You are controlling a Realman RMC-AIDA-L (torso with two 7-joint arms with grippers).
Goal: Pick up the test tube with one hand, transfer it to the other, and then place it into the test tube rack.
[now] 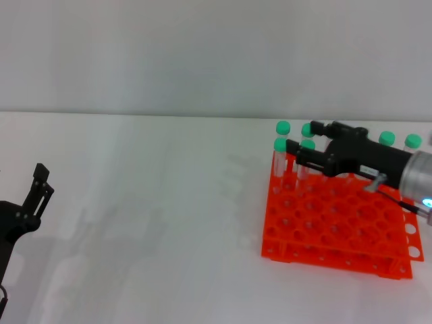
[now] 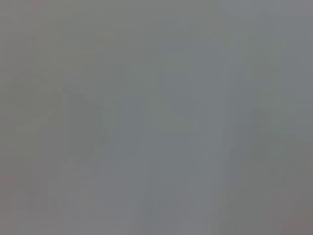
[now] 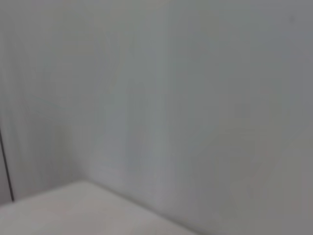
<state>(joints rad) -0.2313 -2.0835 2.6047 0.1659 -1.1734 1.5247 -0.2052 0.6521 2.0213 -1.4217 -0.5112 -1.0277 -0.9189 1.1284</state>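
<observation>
The orange test tube rack (image 1: 337, 229) stands on the white table at the right in the head view. Several green-capped test tubes stand in its back rows. My right gripper (image 1: 304, 140) reaches over the rack's back left corner. Its fingers are spread on either side of one upright test tube (image 1: 308, 145), whose cap is level with the neighbouring cap (image 1: 280, 144). My left gripper (image 1: 39, 187) is raised above the left edge of the table, holding nothing that I can see. My left wrist view shows only blank grey surface; the right one shows the pale wall and part of the table top.
Two more capped tubes (image 1: 387, 138) stand at the rack's back right, behind my right wrist (image 1: 422, 179). A pale wall runs behind the table.
</observation>
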